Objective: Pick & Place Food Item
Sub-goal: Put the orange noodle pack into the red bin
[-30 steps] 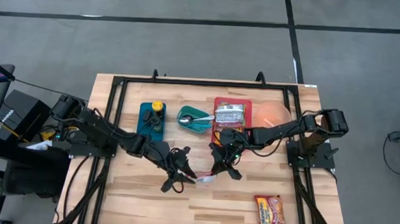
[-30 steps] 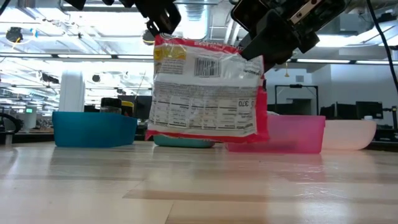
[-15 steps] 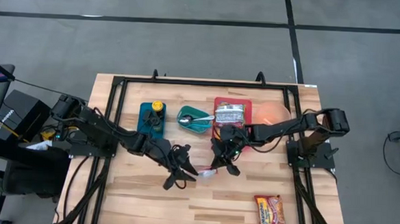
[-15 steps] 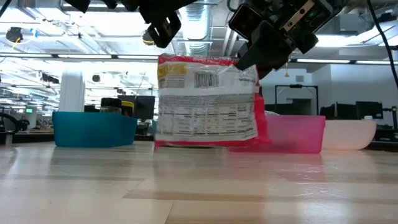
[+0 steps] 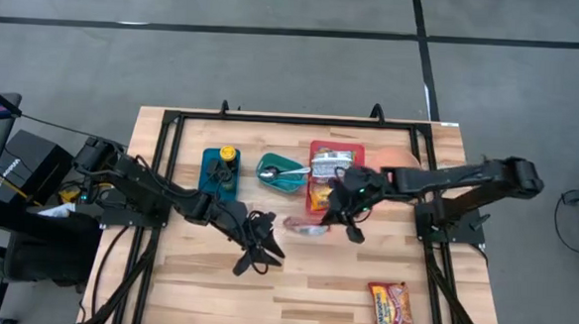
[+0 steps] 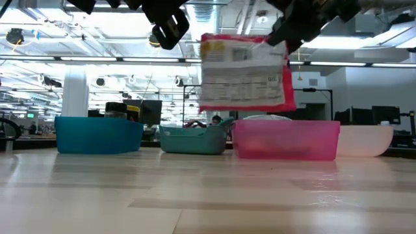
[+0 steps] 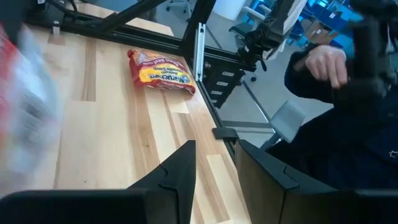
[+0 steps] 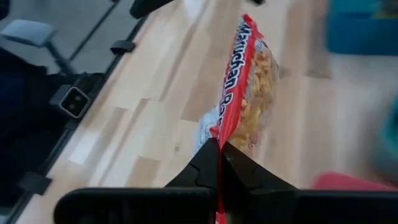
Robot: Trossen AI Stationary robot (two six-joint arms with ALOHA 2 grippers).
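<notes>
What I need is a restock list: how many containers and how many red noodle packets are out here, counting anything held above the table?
Containers: 4 (dark teal plastic bin, teal plastic tub, pink plastic bin, pale pink bowl)
Red noodle packets: at least 3 (held packet in the right gripper, lying packet on the wooden table, at least one in the pink plastic bin)
Total: at least 7

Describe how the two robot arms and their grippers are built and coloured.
Both arms are dark, nearly black, jointed links with thin black cables running alongside. The left gripper and the right gripper each end in two angular black fingers with matte, tapered tips. No readable markings show on them.
</notes>
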